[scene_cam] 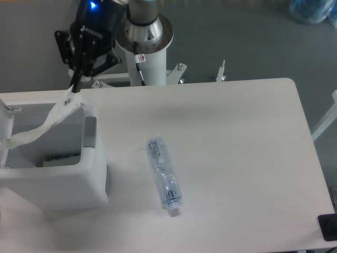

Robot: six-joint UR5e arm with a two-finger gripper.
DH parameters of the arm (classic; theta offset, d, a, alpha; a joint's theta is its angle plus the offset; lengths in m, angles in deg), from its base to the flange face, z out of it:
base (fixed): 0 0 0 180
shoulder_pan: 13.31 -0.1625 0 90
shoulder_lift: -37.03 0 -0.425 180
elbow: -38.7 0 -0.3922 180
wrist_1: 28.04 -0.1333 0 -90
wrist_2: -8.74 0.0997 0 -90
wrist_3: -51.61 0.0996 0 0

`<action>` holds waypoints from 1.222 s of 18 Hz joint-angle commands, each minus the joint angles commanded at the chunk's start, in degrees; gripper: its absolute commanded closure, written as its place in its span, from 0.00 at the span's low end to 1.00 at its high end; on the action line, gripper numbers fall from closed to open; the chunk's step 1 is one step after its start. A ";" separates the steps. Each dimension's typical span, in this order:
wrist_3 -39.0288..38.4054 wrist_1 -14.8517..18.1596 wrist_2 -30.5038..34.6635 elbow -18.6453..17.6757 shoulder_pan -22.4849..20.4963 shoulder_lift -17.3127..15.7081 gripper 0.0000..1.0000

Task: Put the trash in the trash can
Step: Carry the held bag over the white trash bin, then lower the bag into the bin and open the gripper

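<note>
The tool (75, 84), pinched shut on 1 end of the wrapper (46, 124), hangs it over the open trash can (52, 187); release is judged pending. The bottle (164, 175) lies on the bench (237, 158), untouched, so 2 pieces remain.

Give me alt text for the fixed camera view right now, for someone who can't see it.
A robot gripper holds a crumpled white wrapper dangling over the open white trash can at the table's left edge. A crushed clear plastic bottle lies on the white table beside the can.
</note>
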 joint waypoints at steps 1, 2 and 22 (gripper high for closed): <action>0.00 -0.71 0.00 -0.18 0.18 0.70 1.00; 0.09 -0.81 0.00 -0.18 0.87 1.41 1.00; 8.79 -0.37 5.01 -4.05 6.24 3.08 0.79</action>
